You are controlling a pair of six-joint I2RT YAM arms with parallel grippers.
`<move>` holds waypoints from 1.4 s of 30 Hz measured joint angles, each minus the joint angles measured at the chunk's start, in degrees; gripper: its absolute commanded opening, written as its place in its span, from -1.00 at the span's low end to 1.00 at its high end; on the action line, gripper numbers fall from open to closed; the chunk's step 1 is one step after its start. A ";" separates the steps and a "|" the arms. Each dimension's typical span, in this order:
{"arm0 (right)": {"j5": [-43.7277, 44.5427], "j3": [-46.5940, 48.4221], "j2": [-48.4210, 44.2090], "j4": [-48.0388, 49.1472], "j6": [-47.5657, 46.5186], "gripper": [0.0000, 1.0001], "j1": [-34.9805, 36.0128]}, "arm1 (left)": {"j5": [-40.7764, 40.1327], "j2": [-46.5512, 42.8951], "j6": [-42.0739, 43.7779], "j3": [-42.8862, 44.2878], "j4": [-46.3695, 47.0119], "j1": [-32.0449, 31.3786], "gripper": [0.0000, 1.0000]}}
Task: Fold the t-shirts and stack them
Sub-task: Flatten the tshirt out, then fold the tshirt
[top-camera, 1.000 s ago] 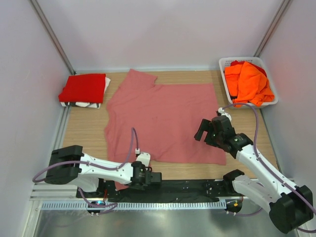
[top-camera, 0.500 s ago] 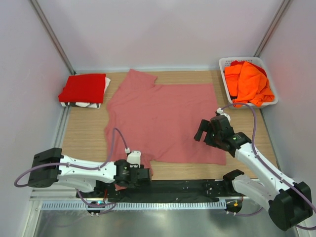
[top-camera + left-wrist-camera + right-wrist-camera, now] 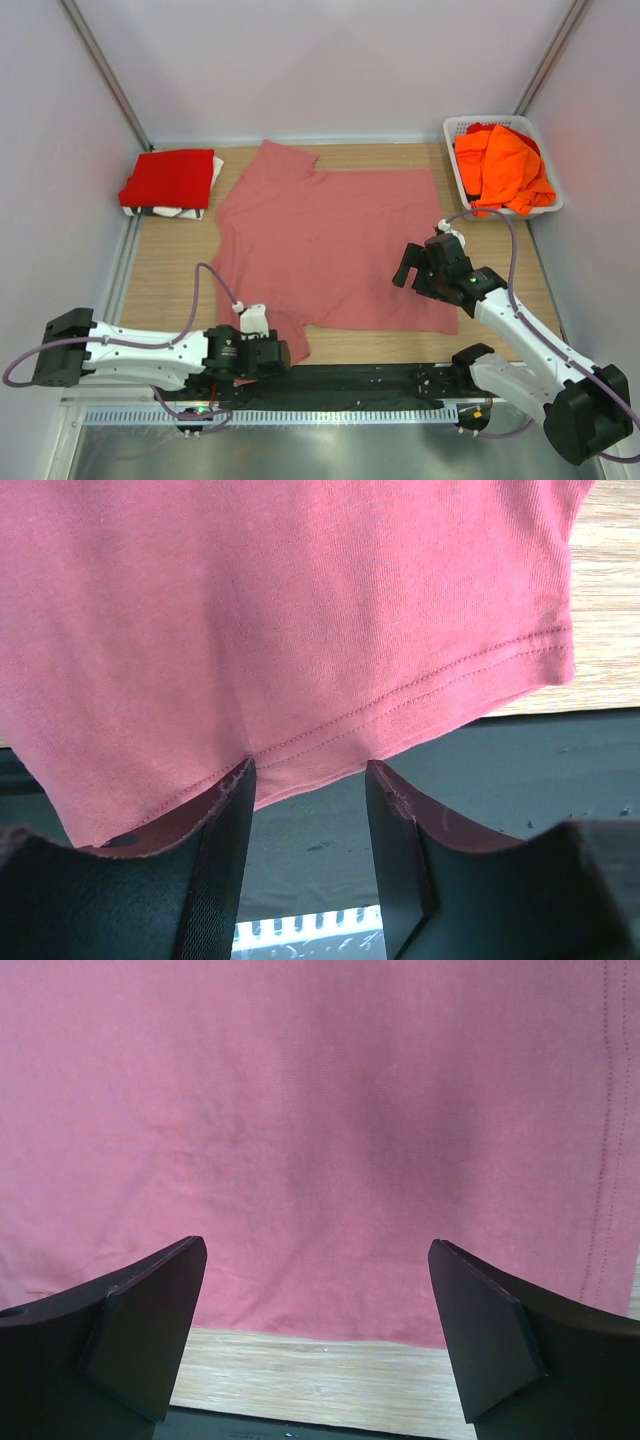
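The dusty rose-pink t-shirt (image 3: 325, 235) lies spread flat in the middle of the table. My left gripper (image 3: 283, 352) is low at the near edge, open, with the hem of the shirt's near-left corner (image 3: 400, 695) right at its fingertips (image 3: 228, 810); nothing is pinched. My right gripper (image 3: 405, 268) hovers open over the shirt's near-right part, the pink cloth (image 3: 320, 1110) filling the view between its wide jaws. A folded bright red t-shirt (image 3: 170, 177) sits at the back left. Orange t-shirts (image 3: 503, 165) are heaped in the basket.
The white lattice basket (image 3: 455, 128) stands at the back right corner. White cloth (image 3: 180, 211) shows under the red shirt. The black base rail (image 3: 380, 378) runs along the near edge, under the left gripper. Walls close in on three sides.
My left arm has swung out to the left and its gripper has turned almost in place at the shirt's near-left corner. The right gripper has barely moved.
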 measured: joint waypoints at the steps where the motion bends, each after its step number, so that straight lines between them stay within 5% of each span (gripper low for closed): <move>1: 0.00 0.00 0.00 0.00 0.00 0.99 0.04 | -0.04 -0.07 -0.13 -0.04 0.02 0.00 -0.05; 13: 0.00 -0.81 0.00 0.02 0.00 0.99 0.31 | 0.37 20.24 2.86 11.21 -5.20 -0.02 -0.32; 17: 0.00 -0.81 0.00 0.04 0.02 0.99 0.42 | 0.42 20.81 3.63 11.67 -4.79 -0.02 -0.47; 21: 0.00 -0.81 0.02 0.04 0.02 0.99 0.42 | 0.24 19.65 3.98 11.34 -4.24 0.00 -0.97; 29: 10.95 -0.74 -6.73 -5.33 6.64 0.99 -0.46 | -0.02 13.55 3.41 8.68 -2.78 0.35 -1.00; 36: 18.38 1.55 -16.26 -12.94 15.34 0.99 -15.37 | -5.01 6.58 3.61 4.44 -1.92 1.70 -0.99; 42: 7.96 1.60 -7.26 -14.05 14.12 0.96 -31.69 | -8.28 0.11 4.31 2.36 -1.46 2.08 -1.00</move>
